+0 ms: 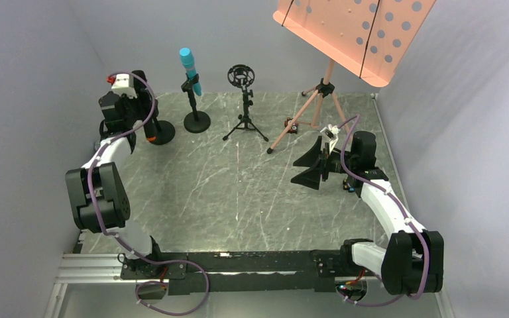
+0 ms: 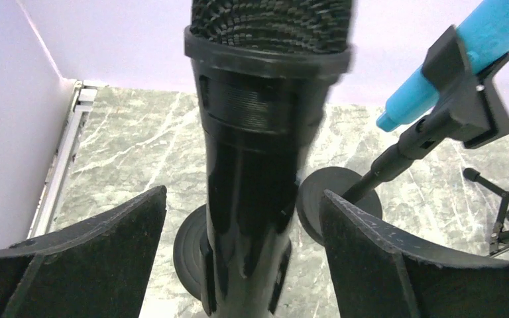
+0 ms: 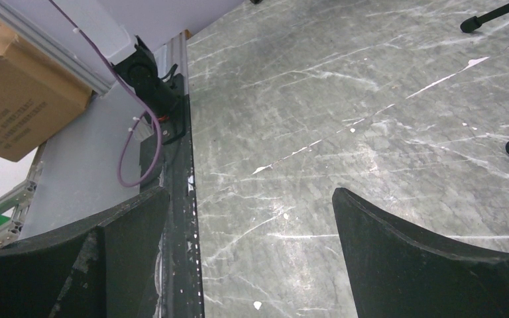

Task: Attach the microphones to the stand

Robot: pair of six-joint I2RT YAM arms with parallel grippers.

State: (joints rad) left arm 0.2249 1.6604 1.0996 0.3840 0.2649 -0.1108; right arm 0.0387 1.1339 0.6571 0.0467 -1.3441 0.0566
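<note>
A black microphone [image 2: 258,152] with a dark mesh head stands upright in a clip on a round-based stand [image 2: 187,255], between the fingers of my left gripper [image 2: 242,195]. The jaws are open, with a gap on each side of the mic. In the top view the left gripper [image 1: 134,109] hangs over this stand [image 1: 162,132], and an orange end [image 1: 150,130] shows beneath it. The cyan-blue microphone [image 1: 190,69] sits tilted in the clip of the neighbouring round-based stand [image 1: 197,122]; it also shows in the left wrist view [image 2: 451,59]. My right gripper [image 1: 309,165] is open and empty above the floor [image 3: 252,192]. The silver-headed mic is out of view.
A small tripod stand with an empty ring-shaped shock mount [image 1: 241,76] stands at the back centre. An orange music stand [image 1: 354,33] on a tripod [image 1: 321,99] stands at the back right. Grey walls enclose the marble floor. The arms' base rail [image 3: 172,132] runs along the near edge.
</note>
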